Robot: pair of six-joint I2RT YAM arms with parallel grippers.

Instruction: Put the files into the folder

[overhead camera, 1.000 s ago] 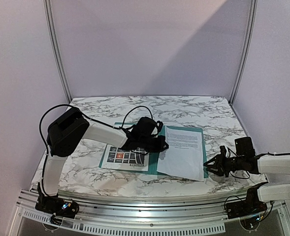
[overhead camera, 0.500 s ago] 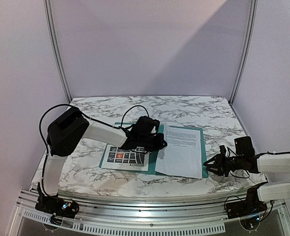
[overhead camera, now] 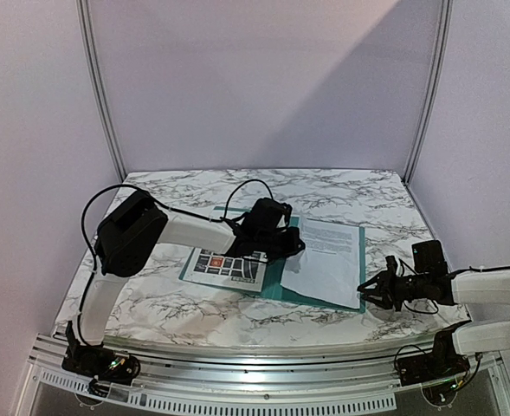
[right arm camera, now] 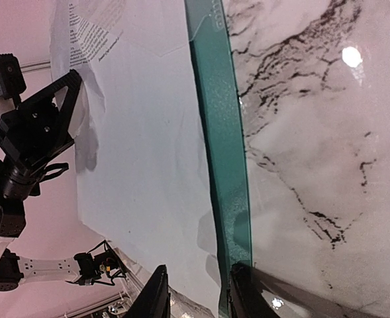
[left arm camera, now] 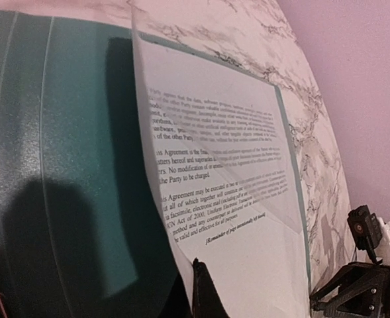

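The teal folder lies flat in mid-table. On its right half is the white text sheet, its left edge raised off the folder. My left gripper is shut on that raised edge. In the left wrist view a dark fingertip pinches the sheet above the folder. The map-graphic sheet lies on the folder's left part. At the folder's near right corner my right gripper is low and open. Its jaws stand apart, one finger at the folder's edge, the other over the white sheet.
The marble table is bounded by metal posts and pale walls at the back and sides, with an aluminium rail along the near edge. The left arm's body reaches across the table's left half.
My left gripper has moved right and back with the white sheet's edge, dragging the sheet further right over the folder. The right arm has stayed put.
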